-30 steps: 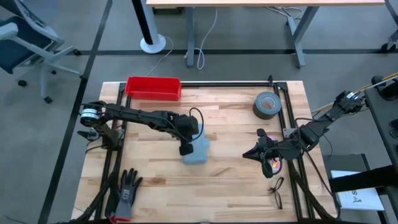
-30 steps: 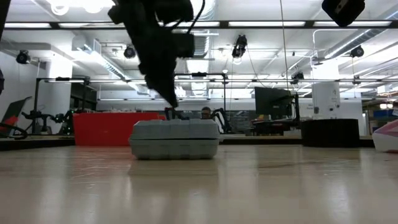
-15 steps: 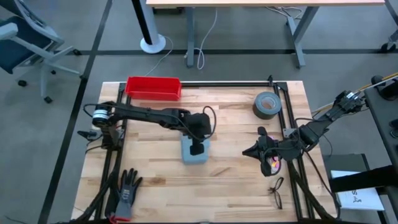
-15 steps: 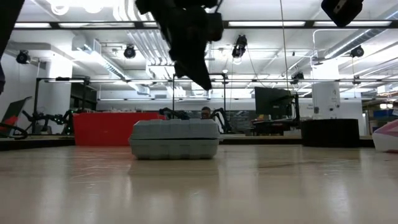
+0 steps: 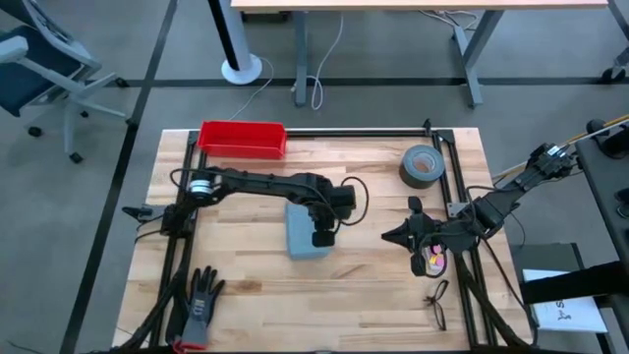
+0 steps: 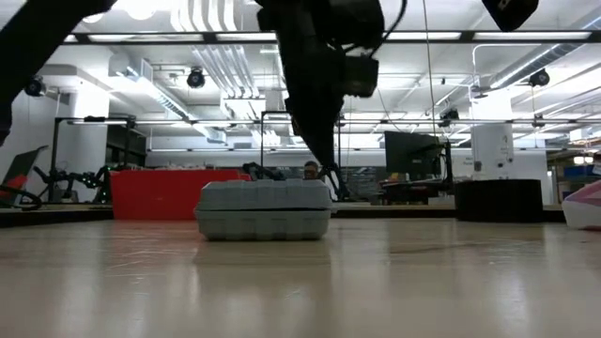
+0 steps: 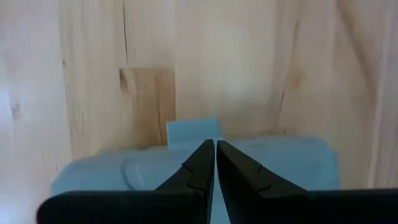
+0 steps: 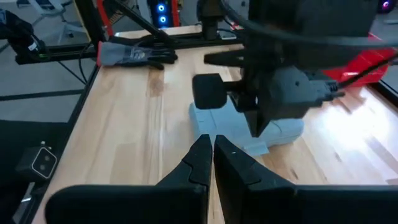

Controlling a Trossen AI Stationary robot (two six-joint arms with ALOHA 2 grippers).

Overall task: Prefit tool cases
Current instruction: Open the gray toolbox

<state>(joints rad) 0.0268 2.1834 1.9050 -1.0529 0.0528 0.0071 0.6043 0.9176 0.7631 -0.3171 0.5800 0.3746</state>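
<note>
Case: the tool case lies shut and flat near table centre, grey-blue, latch tab facing away from my left wrist.
Left gripper: my left gripper hangs over the case's 3 o'clock edge, fingers pressed together on nothing. From table height it looks to be above the lid, not touching, though I cannot be sure.
Right gripper: my right gripper waits at 3 o'clock of the case, well apart, fingers shut and empty, pointing at it.
Risk, slide: the case sits loose on smooth wood; a shut fingertip pushing at its edge would likely skate it off rather than lift the lid.
Risk, miss: I judge I am off to one side of the tab, so a straight drop could land on plain lid.
Risk, clash: both arms aim at one small case; closing in together could knock wrists.
Around: red bin at 11 o'clock, tape roll at 2 o'clock, glove at 7 o'clock, glasses at 4 o'clock.
In the way: my left gripper hangs between my right gripper and the case.
</note>
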